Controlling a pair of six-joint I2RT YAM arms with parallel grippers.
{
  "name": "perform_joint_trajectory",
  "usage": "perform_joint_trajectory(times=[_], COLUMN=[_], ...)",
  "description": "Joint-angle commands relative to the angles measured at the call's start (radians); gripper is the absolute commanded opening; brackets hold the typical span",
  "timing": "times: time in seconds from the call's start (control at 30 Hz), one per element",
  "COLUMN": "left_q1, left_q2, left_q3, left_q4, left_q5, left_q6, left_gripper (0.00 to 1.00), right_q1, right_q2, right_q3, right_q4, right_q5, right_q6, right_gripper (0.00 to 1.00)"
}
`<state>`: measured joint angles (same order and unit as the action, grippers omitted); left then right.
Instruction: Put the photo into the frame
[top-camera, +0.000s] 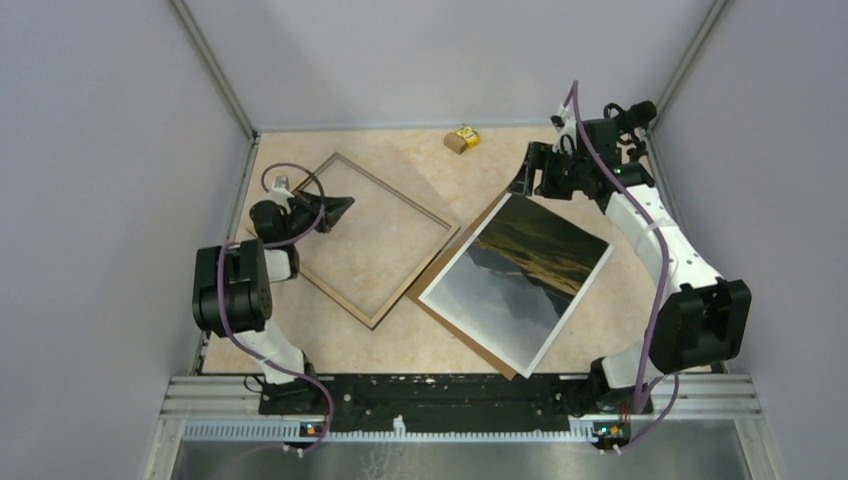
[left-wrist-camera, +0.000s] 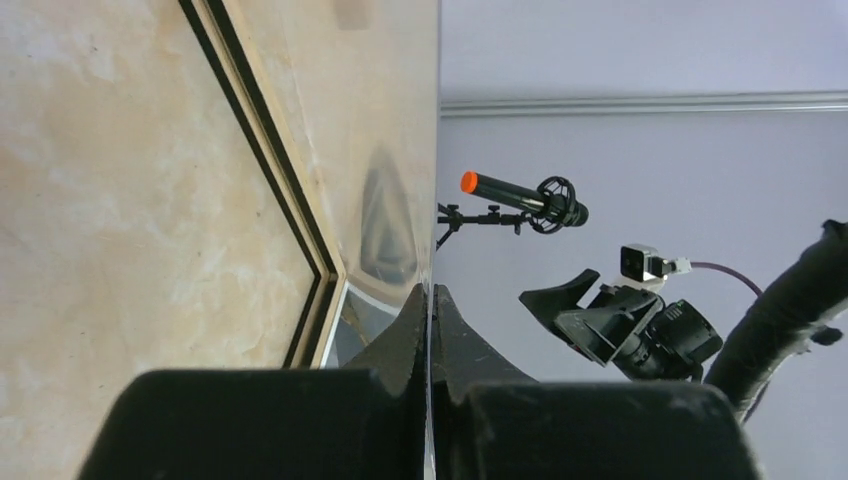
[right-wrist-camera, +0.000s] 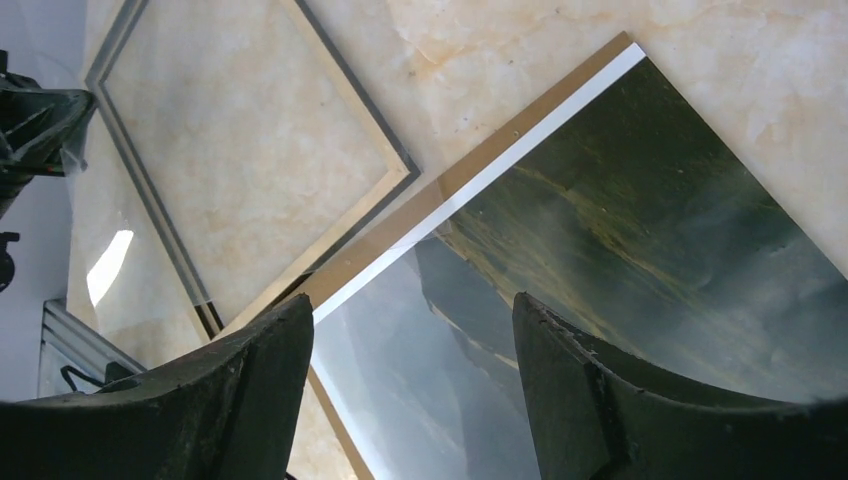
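Okay, my right gripper (top-camera: 525, 175) hangs open over the photo (top-camera: 525, 275), which lies on a brown board (right-wrist-camera: 500, 138) just right of the frame (top-camera: 415, 280). My left gripper (top-camera: 345, 205) pinches a clear pane (left-wrist-camera: 380, 200). The print looks floppy and glossy, so I'd grip its white border.

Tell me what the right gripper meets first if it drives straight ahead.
Most likely the photo: the right gripper, jaws open, points down at it. How far off is unclear.

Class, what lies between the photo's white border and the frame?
A strip of brown backing board, jutting from under the photo toward the frame; the right wrist view shows it best.
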<state>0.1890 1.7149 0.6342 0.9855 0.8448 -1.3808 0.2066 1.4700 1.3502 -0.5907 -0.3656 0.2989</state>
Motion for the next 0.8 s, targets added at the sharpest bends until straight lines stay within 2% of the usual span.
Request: perform_joint_trajectory(times=[0.0, 0.23, 0.37, 0.43, 0.47, 0.5, 0.67, 0.77], left_q1=[0.016, 0.083, 0.111, 0.118, 0.123, 0.126, 0.143, 0.159], left_q2=[-0.018, -0.113, -0.121, -0.108, -0.095, -0.076, -0.012, -0.019], left_q3=[-0.054, -0.256, -0.283, -0.316, -0.330, -0.336, -0.383, -0.402], left_q4=[0.142, 0.123, 0.122, 0.169, 0.206, 0.240, 0.389, 0.386], left_q5=[-0.056, -0.122, -0.112, -0.133, -0.137, -0.129, -0.125, -0.131], left_q6=[0.035, 0.120, 0.147, 0.122, 0.104, 0.091, 0.037, 0.046], left_gripper=[0.00, 0.00, 0.00, 0.00, 0.00, 0.00, 0.00, 0.00], right_q1=[-0.003, -0.002, -0.002, -0.003, -0.002, -0.002, -0.002, -0.003], right_q2=[-0.053, -0.078, -0.093, -0.091, -0.089, -0.089, -0.093, -0.089], right_q3=[-0.016, -0.051, -0.077, -0.080, -0.080, -0.080, -0.082, -0.083], right_q4=[0.058, 0.090, 0.127, 0.132, 0.131, 0.129, 0.130, 0.133], right_q5=[-0.048, -0.080, -0.112, -0.113, -0.113, -0.113, -0.108, -0.108], right_q6=[-0.013, -0.013, -0.009, -0.009, -0.009, -0.010, -0.011, -0.010], right_gripper=[0.72, 0.75, 0.81, 0.87, 0.95, 0.98, 0.99, 0.99])
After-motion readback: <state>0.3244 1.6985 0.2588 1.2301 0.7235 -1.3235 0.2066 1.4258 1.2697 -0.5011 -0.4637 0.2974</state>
